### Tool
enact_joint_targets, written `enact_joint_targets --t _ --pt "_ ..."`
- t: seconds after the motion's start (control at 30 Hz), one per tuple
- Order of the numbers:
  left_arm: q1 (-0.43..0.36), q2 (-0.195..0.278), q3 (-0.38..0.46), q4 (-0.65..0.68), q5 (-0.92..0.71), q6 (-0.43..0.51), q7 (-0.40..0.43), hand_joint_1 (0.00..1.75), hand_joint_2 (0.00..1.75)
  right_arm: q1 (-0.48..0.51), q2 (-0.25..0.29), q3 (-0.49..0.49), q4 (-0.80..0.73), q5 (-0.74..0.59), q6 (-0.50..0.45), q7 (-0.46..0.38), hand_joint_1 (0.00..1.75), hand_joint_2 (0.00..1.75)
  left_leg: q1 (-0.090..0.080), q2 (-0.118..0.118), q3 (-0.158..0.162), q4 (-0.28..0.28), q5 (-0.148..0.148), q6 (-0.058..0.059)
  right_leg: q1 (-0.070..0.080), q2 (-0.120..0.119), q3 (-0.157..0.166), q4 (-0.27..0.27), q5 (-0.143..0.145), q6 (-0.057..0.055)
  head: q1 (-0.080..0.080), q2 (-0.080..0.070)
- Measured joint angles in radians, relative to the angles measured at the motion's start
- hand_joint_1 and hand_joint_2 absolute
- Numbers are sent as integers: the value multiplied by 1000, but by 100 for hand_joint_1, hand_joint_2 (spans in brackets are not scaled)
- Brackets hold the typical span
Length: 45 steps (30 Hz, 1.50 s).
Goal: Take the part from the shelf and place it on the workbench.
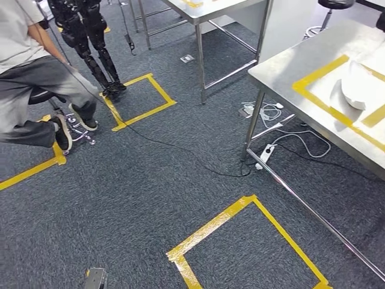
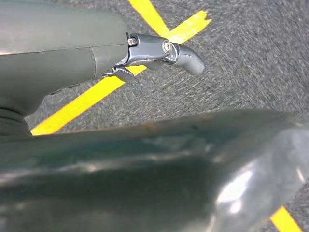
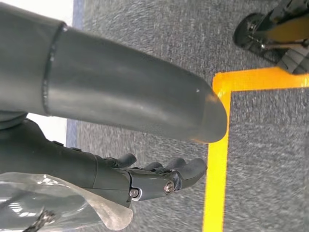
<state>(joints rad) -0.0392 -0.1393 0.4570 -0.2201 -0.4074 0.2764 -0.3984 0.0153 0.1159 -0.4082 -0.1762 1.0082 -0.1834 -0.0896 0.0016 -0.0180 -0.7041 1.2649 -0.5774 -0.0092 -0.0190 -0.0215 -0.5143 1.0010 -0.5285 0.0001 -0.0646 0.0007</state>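
While a white, curved moulded part [image 1: 353, 90] lies on the brushed-steel workbench [image 1: 290, 69], inside that bench's yellow tape frame, the humanoid's left hand [image 2: 153, 48] hangs over dark carpet, its fingers loose and apart with nothing in them. The right hand [image 3: 146, 181] is likewise slack and empty, with its fingers stretched. The task looks all but done. The risk now lies underfoot. White cables [image 1: 295, 141] and a white power strip [image 1: 267, 152] sprawl under the workbench by its near leg, and a careless step could snag them or jolt the bench and shift the part. A seated person [image 1: 27, 78] and a second robot's black legs [image 1: 95, 48] are well away from the workbench.
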Motion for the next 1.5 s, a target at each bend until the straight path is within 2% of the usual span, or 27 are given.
enact_joint_targets --t 0.03,0.07,0.1,0.17,0.23,0.3,0.33,0.4,0.47,0.5,0.53,0.57,0.63,0.7,0.77,0.83,0.9,0.97,1.03,1.07,1.13,1.2,1.27,1.33,1.4,1.43,1.5 --pt "0 0 0 0 0 -1 0 0 0 0 0 0 0 0 3 0 0 0 2 4 -15 34 -6 -2 1 -15 1 0 -2 0 0 0" --pt "2 0 0 0 0 -2 1 0 0 0 -1 0 0 0 7 0 0 0 3 6 -12 30 7 -2 1 -29 3 0 -4 0 0 0" --pt "3 0 0 0 0 -3 1 0 0 -1 -1 0 0 0 12 0 0 0 3 13 11 -14 37 0 2 -42 6 0 -6 2 0 0" --pt "2 0 0 0 0 -4 2 0 0 -2 -1 0 0 0 19 1 0 0 -4 56 82 -149 96 9 4 -64 12 1 -13 9 0 0" --pt "-3 0 0 0 0 -4 2 0 0 -3 -1 0 0 0 23 2 0 0 -15 93 119 -227 109 21 8 -86 17 1 -20 20 0 0" --pt "-3 0 0 1 0 -4 2 0 0 -6 -1 0 0 1 24 3 0 0 -21 82 119 -238 104 31 9 -109 23 -1 -24 31 2 0" --pt "0 0 0 1 0 -4 2 0 0 -9 -1 1 0 1 25 3 0 0 -20 71 121 -243 106 36 7 -107 25 0 -29 36 3 0" --pt "1 1 0 2 -1 -4 2 0 0 -13 -2 1 0 1 25 3 0 0 -15 48 126 -253 112 49 4 -59 8 45 -62 43 7 0" --pt "-2 1 1 2 -1 -4 2 0 0 -12 -2 1 0 1 25 3 0 0 -12 24 127 -256 114 58 3 2 -54 170 -124 45 12 0" --pt "-3 0 1 2 -1 -5 2 0 0 -10 -2 1 0 1 26 3 0 0 -12 11 126 -255 113 60 3 13 -90 237 -148 46 13 0" --pt "-3 -1 1 2 -1 -5 2 0 0 -9 -2 1 0 1 26 4 0 0 -13 -4 127 -255 113 61 3 18 -117 281 -154 46 13 0" --pt "-2 -1 1 2 -1 -5 2 0 0 -8 -2 1 0 1 26 4 0 0 -13 -19 128 -254 113 61 3 20 -128 286 -139 45 13 0" --pt "-1 -1 1 2 -1 -5 2 0 0 -7 -4 1 0 1 26 4 0 0 -11 -48 130 -251 111 58 1 33 -98 190 -61 44 13 0" --pt "-3 -1 1 2 -1 -5 2 0 0 -6 -6 1 2 1 26 4 0 0 -12 -74 126 -242 108 51 -5 83 -49 68 -6 43 12 0" --pt "-3 -1 1 2 -1 -5 3 0 0 -6 -6 1 3 1 27 4 0 0 -10 -96 116 -237 110 39 -7 115 -27 22 -2 38 11 0" --pt "0 0 1 3 -1 -5 3 0 0 -7 -6 1 4 1 27 5 0 0 -6 -111 108 -236 113 26 -5 94 -21 16 0 27 12 0" --pt "3 0 1 4 -1 -5 3 0 0 -7 -7 1 4 1 28 4 0 0 -7 -75 91 -201 91 16 -6 66 -14 7 4 13 7 0" --pt "-1 0 1 4 -1 -5 3 0 0 -6 -8 1 4 1 31 4 0 0 -5 -18 43 -97 37 6 -3 35 -8 3 3 3 2 0" --pt "-1 0 1 4 0 -5 3 0 0 -5 -8 1 4 5 35 3 0 0 1 1 -11 15 -2 -2 1 3 -4 3 -2 -2 1 0" --pt "1 -1 1 4 0 -4 2 0 0 -4 -9 1 4 9 36 2 0 0 4 4 -20 33 1 -4 2 -12 -2 3 -4 -2 1 0" --pt "7 -2 1 5 2 -4 1 0 0 -4 -10 4 4 16 37 -2 0 0 6 16 18 -41 55 -3 3 -38 5 3 -10 1 0 0" --pt "9 -3 1 5 3 -2 1 0 0 -4 -10 7 4 18 37 -5 0 0 -1 60 83 -168 103 4 5 -59 12 3 -19 10 0 0" --pt "7 -4 1 5 3 -1 0 0 0 -5 -11 7 4 18 37 -7 0 0 -12 87 112 -227 106 15 8 -80 14 3 -27 23 2 0" --pt "10 -3 1 5 1 -1 0 0 0 -9 -11 7 4 18 39 -9 0 0 -15 71 115 -235 104 28 8 -98 23 0 -33 33 4 0" --pt "15 -2 1 6 0 -2 -1 0 0 -11 -12 8 4 18 40 -10 0 0 -11 51 120 -245 108 41 5 -69 20 22 -55 40 9 0" --pt "14 -1 1 6 0 -3 -1 0 0 -11 -12 8 4 18 40 -11 0 0 -8 41 123 -250 111 47 3 -41 0 63 -79 42 12 0" --pt "11 -2 2 6 0 -6 -1 0 0 -7 -12 9 4 18 40 -11 0 0 -7 17 123 -250 111 54 2 6 -68 193 -137 44 17 0"
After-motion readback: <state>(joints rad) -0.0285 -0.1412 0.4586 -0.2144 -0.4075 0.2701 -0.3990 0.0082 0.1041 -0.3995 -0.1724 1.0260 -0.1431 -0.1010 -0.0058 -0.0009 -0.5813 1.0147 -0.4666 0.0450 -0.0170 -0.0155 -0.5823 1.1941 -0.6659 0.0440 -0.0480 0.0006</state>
